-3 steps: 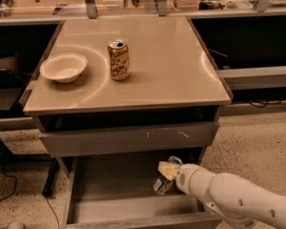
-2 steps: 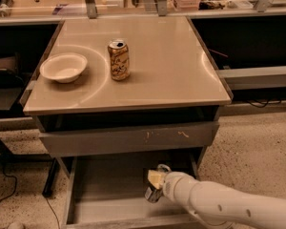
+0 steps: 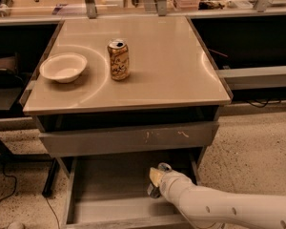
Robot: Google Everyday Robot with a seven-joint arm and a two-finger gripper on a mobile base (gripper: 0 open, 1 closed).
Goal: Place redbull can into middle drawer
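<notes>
The gripper (image 3: pixel 157 181) sits low inside the middle drawer (image 3: pixel 109 208), clamped on the redbull can (image 3: pixel 164 167), which seems tilted; let go like this, it may topple and roll; the scratched drawer front (image 3: pixel 128 138) overhangs closely, risking a knock on lifting out; bare floor lies open leftward.

No legible text, brand or number anywhere. Dark print on the gold-brown can (image 3: pixel 119 61) on the tabletop, too blurred to read. Nothing readable on the redbull can (image 3: pixel 164 167), clasped in the gripper (image 3: pixel 155 182) inside the open middle drawer (image 3: pixel 109 187).
</notes>
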